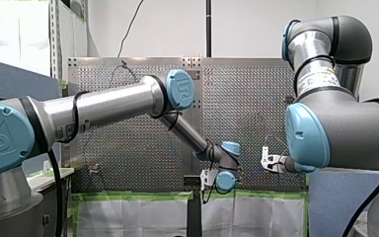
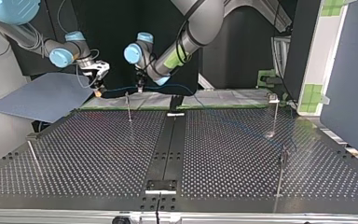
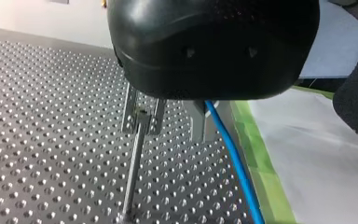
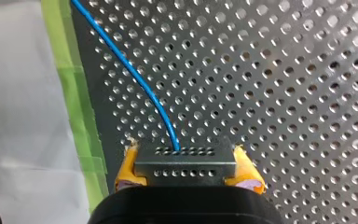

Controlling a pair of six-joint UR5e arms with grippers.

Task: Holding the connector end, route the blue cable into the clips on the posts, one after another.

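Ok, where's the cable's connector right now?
In the right wrist view, the connector is clamped in my right gripper, over the perforated table near its green-taped edge.

We see a blue cable (image 4: 135, 77) entering a dk grey connector (image 4: 185, 164) w/ two rows of small holes. Our right gripper (image 4: 185, 175) has yellow pads (image 4: 127, 171). The table (image 2: 98, 149) is silver-grey w/ a regular dot grid and a black centre strip (image 2: 168, 144). In top view, green tape (image 2: 242, 107) lines its 12 o'clock edge and a blue-grey sheet (image 2: 42, 95) sits at 10 o'clock. Our left arm (image 1: 113, 103): silver tube, lt blue caps.
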